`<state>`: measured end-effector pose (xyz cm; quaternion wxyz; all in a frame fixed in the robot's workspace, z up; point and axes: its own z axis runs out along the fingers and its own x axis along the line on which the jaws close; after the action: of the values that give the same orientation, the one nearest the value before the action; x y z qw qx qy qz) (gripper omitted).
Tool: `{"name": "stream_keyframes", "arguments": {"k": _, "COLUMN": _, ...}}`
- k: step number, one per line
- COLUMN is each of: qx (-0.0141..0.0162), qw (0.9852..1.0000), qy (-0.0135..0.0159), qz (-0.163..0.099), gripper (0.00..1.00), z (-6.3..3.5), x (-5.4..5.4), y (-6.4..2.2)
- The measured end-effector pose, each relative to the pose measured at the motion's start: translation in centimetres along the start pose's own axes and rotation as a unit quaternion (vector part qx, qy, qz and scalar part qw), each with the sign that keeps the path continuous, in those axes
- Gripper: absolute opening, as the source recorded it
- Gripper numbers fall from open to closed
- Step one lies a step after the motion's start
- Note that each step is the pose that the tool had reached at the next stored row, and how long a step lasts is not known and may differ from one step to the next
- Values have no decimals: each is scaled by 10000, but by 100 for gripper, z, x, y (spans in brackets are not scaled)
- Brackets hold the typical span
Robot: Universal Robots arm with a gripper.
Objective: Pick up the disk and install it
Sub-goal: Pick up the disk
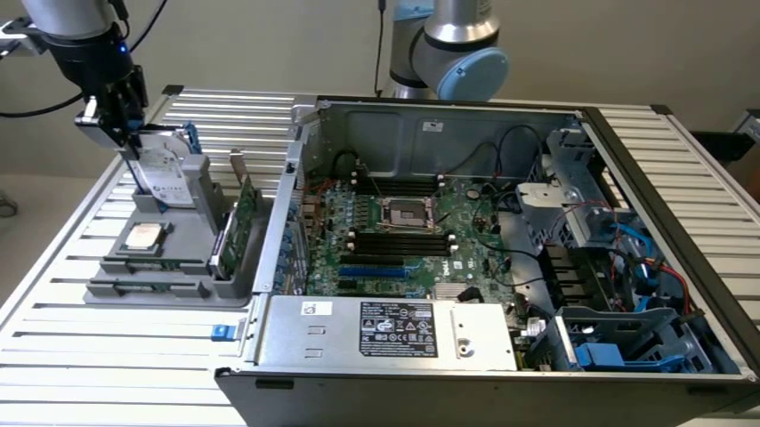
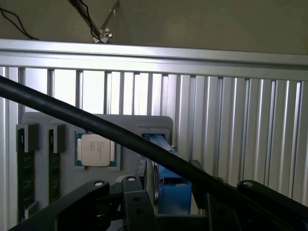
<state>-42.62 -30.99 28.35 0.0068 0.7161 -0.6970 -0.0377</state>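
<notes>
Disk [image 1: 176,167]: stands on edge in a slot at the far end of a grey holder [image 1: 196,271], white label on the silver face, blue carrier along the rim. Straddled near the top by the open claw [image 1: 133,133], one finger at each flat side, not yet clamped on the disk. Still seated in the slot, not lifted clear. Crossed in the wrist view by a black cable [image 2: 72,118].

Holder: sits on the slatted metal desk [image 1: 107,351] at the exterior view's left, just beside an open computer case [image 1: 665,169]. Holds, besides the disk:
- a square silver chip [image 1: 145,236] lying flat in a recess near the middle
- a green card [image 1: 246,222] on edge in a slot along the side nearest the case
- two memory sticks [image 1: 155,264] in narrow slots at the near end

Case: lies on its side with the lid off. Contains:
- a motherboard [image 1: 404,258] across the floor
- a labelled power supply [image 1: 392,331] along the near wall
- a blue drive cage [image 1: 618,345] in the near corner at the exterior view's right
- loose cables around it

On the desk by the case's near corner: a small blue piece [image 1: 221,332].
</notes>
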Motion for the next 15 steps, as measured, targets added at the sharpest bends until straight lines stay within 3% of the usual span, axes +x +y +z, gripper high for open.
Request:
{"name": "stream_keyframes", "arguments": {"k": 10, "qx": -1, "qw": 10000, "qy": 43, "qz": 2, "gripper": 48, "z": 6, "x": -22, "y": -1}}
{"name": "stream_keyframes", "arguments": {"k": 15, "qx": -2, "qw": 10000, "qy": 51, "qz": 2, "gripper": 46, "z": 6, "x": -22, "y": -1}}
